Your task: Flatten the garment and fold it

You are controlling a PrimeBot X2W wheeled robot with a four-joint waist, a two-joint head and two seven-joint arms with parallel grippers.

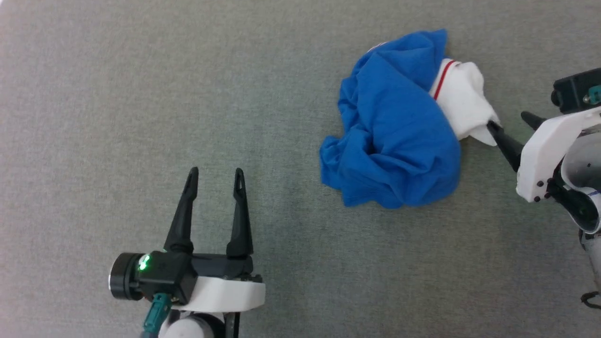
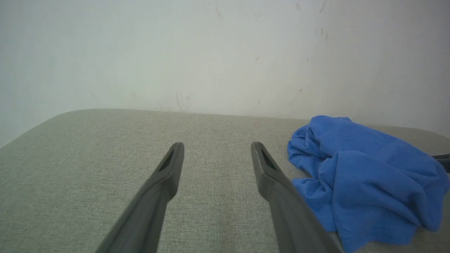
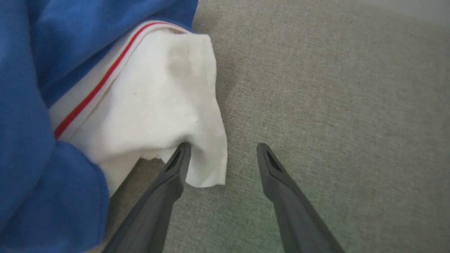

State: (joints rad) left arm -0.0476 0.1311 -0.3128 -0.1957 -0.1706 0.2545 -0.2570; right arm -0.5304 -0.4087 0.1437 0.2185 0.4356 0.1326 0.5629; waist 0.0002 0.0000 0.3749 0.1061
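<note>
The garment (image 1: 399,126) lies crumpled in a heap on the grey cloth surface, bright blue with a white sleeve (image 1: 462,96) and a thin red stripe on its right side. My right gripper (image 1: 512,119) is open at that sleeve; one fingertip touches the sleeve's lower corner, the other stands clear over the bare surface. In the right wrist view the white sleeve (image 3: 158,105) lies just ahead of the left finger (image 3: 175,168). My left gripper (image 1: 216,176) is open at the lower left, well apart from the garment (image 2: 362,175), with nothing between its fingers.
The grey fabric surface (image 1: 141,84) stretches all around the heap. In the left wrist view a pale wall (image 2: 211,52) rises behind the surface's far edge (image 2: 140,110).
</note>
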